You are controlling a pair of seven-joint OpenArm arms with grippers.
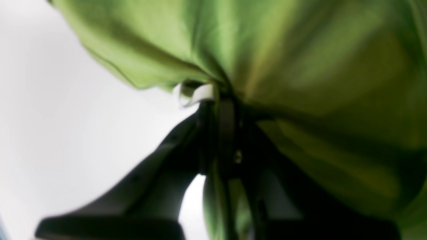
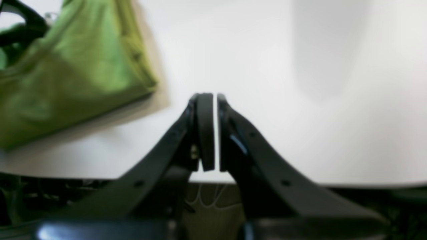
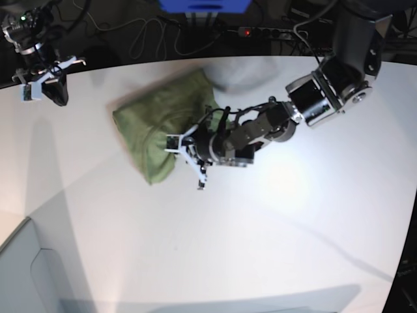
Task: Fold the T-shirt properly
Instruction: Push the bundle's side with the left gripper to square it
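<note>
The olive-green T-shirt lies bunched and wrinkled on the white table, left of centre toward the back. My left gripper reaches in from the right and is shut on a fold of the shirt at its right front edge. In the left wrist view the black fingers pinch the green cloth, with a small white tag beside them. My right gripper hangs at the table's far left back edge, shut and empty. In the right wrist view its tips nearly touch, and the shirt lies apart at upper left.
A blue box and a power strip with cables sit behind the table's back edge. The left arm's body stretches over the table's right back part. A pale panel stands at the lower left corner.
</note>
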